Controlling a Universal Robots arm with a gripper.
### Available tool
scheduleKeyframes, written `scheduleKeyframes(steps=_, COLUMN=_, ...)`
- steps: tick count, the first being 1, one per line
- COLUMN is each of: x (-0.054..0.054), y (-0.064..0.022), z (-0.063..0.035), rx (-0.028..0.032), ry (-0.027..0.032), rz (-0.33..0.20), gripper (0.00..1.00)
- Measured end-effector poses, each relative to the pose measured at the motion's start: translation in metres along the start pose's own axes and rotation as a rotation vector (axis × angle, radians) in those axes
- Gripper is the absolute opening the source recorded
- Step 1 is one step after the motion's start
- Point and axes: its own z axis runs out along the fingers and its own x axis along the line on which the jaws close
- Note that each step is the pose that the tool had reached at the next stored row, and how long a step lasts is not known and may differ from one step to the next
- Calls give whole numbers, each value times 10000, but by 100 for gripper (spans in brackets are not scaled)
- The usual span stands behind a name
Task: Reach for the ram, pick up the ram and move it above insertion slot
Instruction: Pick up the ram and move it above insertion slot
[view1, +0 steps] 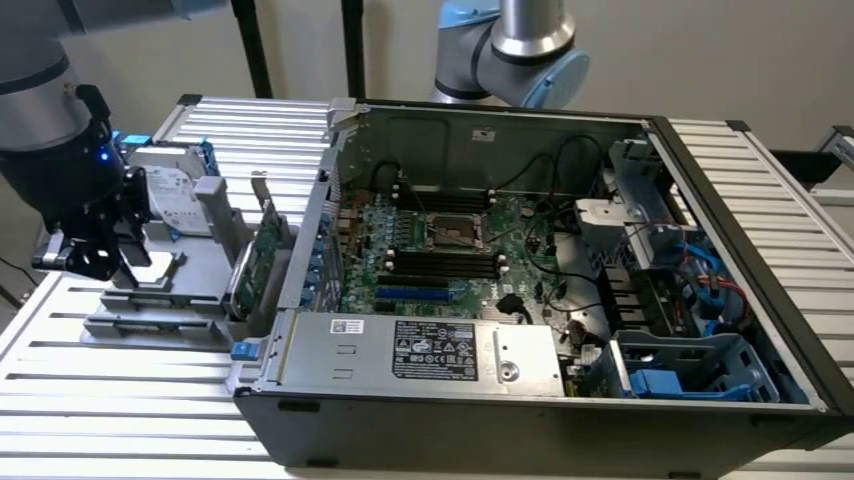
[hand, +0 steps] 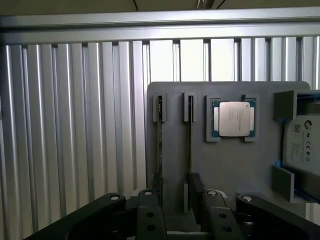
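Two thin ram sticks stand on edge in the slots of a grey fixture (hand: 230, 165): one ram (hand: 189, 137) and a second stick (hand: 160, 140) beside it. My gripper (hand: 176, 189) hovers open over the near end of these slots, its dark fingers (hand: 156, 182) on either side of the strip between the sticks. In the exterior view the gripper (view1: 96, 255) hangs over the fixture (view1: 160, 300) at the exterior view's left. The black memory slots (view1: 441, 265) lie on the motherboard inside the open computer case (view1: 534, 400).
A processor chip (hand: 232, 119) and a hard drive (hand: 302, 145) also rest on the fixture. A green expansion card (view1: 260, 260) with a metal bracket stands between the fixture and the case wall. A second arm (view1: 514, 50) rises behind the case. The table is ribbed aluminium (hand: 75, 125).
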Motion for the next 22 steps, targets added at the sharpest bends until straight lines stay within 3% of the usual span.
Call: scheduleKeyframes(steps=22, x=118, y=-25, z=402, rx=0, ry=1, rz=-26, gripper=36)
